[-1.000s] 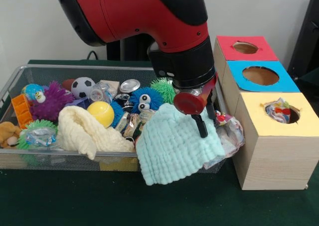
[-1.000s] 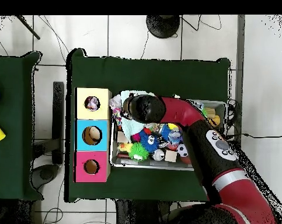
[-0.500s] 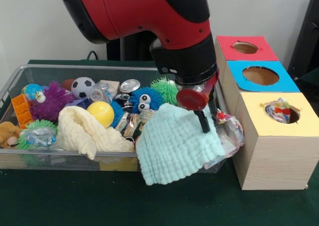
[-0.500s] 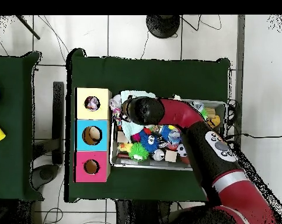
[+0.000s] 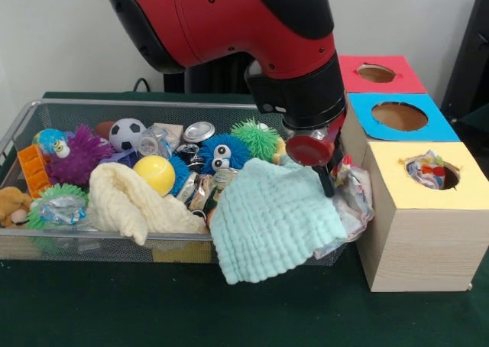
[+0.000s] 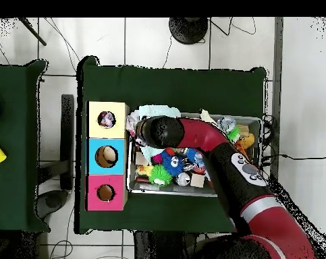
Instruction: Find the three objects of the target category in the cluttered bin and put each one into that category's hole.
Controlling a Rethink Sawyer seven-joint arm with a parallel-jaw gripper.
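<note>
The wire-mesh bin (image 5: 114,103) is full of toys and cloths. My gripper (image 5: 327,182) hangs low at the bin's right end, over a printed plastic wrapper (image 5: 348,177) bunched against the bin's right wall, next to crinkly clear plastic. It is open, but I cannot tell whether it is touching the wrapper. Another printed wrapper (image 5: 428,171) sits in the hole of the yellow-topped box (image 5: 428,225). In the overhead view the arm's head (image 6: 157,131) hides the gripper, beside the yellow-topped box (image 6: 92,119). A third such wrapper is not plain to see.
A mint-green waffle cloth (image 5: 271,221) drapes over the bin's front rim below the gripper. A cream fluffy cloth (image 5: 130,202) lies left of it. Balls, spiky toys and a tin lid fill the bin. Blue-topped (image 5: 397,116) and red-topped (image 5: 376,73) boxes stand behind the yellow one.
In the front view the arm has moved right, from above the mint cloth to the bin's right end near the yellow-topped box. The mint cloth has shifted slightly.
</note>
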